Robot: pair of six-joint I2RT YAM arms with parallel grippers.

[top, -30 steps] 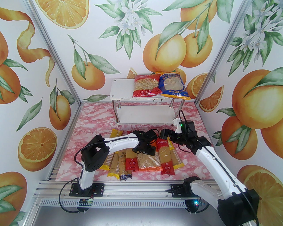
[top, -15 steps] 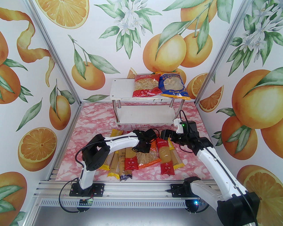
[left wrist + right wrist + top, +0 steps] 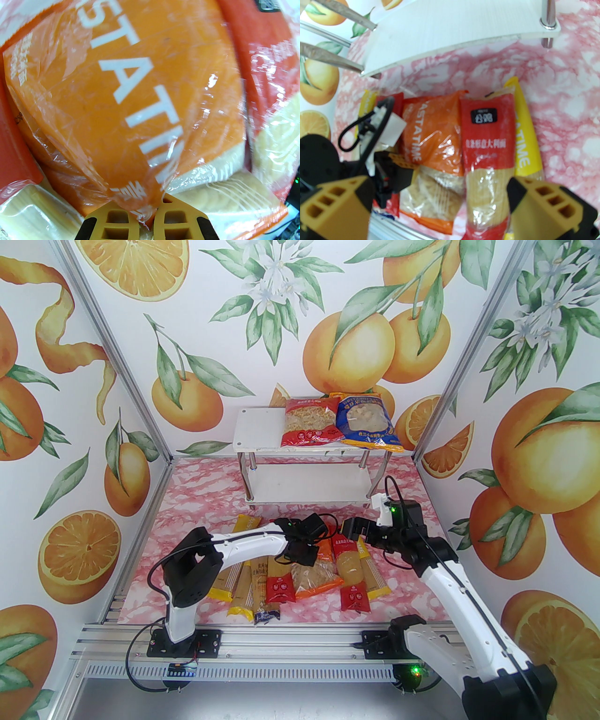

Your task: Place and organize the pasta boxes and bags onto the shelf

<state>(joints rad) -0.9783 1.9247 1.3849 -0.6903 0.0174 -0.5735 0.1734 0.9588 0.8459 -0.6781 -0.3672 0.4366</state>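
Left wrist, crinkly orange bag (image 3: pixel 131 93) pinched by left jaws, right jaws wide, empty

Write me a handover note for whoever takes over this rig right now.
Left end effector: shut, pinching the edge of the orange bag, which lies among the packs on the table.
Right end effector: open, above the red spaghetti pack.
Done: red bag and blue bag on the top board of the shelf.
Left: orange bag and all the long packs.
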